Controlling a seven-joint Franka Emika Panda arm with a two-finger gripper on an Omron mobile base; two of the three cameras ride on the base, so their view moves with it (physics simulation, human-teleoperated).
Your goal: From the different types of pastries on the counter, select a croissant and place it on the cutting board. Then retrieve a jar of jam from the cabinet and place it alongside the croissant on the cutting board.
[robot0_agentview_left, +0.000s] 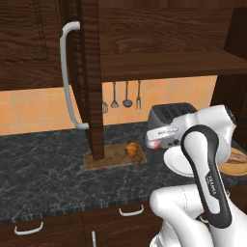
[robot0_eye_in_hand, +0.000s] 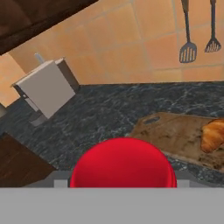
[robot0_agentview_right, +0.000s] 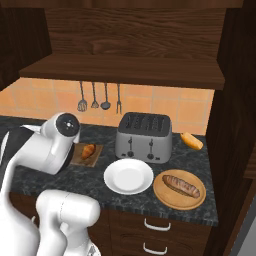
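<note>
Jaws clamped on the jar (robot0_eye_in_hand: pixel 123 162), held above the bench (robot0_agentview_left: pixel 43 169) (red lid up, right at the hand camera), so it stays upright. Croissant (robot0_agentview_left: pixel 131 148) sits on the board (robot0_agentview_left: pixel 116 157), with bare wood alongside it for the jar.

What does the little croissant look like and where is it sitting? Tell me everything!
The croissant is small, golden-orange and ridged, shaped like a curved crescent. It lies flat on the brown wooden cutting board, near the board's right end, on the dark stone counter. Nothing else touches it. In the hand view it sits off to the right, beyond the red lid.
</note>
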